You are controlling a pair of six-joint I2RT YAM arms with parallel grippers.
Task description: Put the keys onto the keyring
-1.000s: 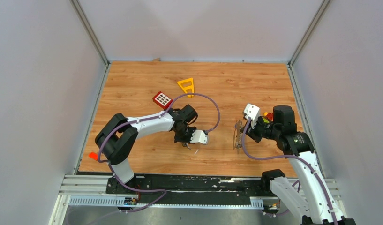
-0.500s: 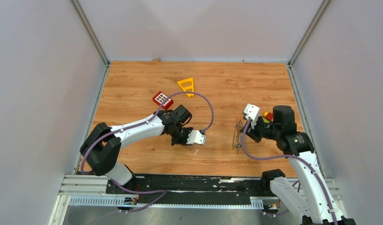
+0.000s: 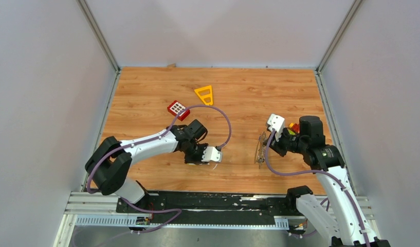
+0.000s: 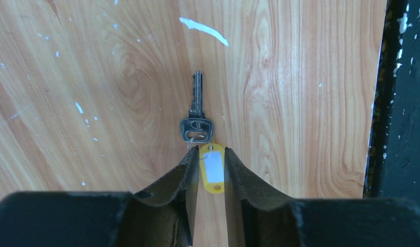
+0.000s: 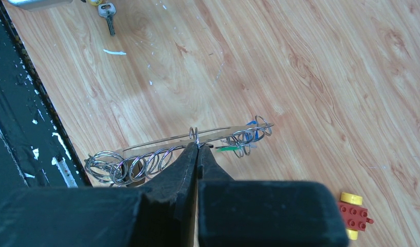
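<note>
Two jobs are running: the right pincer (image 5: 197,149) is clenching the keyring (image 5: 166,140) upright for threading. The left pincer (image 4: 212,152), parted, is straddling the yellow tag (image 4: 213,170) for pickup, its key (image 4: 197,110) lying at twelve o'clock.

key (image 4: 197,110) silver; tag (image 4: 214,169) yellow; keyring (image 5: 228,128) grey; table (image 4: 300,103) wood-grain; brick (image 5: 354,216) red

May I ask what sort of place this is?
Probably a robot test cell: plain grey walls enclose a wood-grain table, with the left arm and right arm bolted along its near edge.

Open table (image 3: 238,154) lies between key (image 4: 197,110) and keyring (image 3: 259,149); red brick (image 3: 178,109) and yellow frame (image 3: 204,94) sit farther back.
</note>
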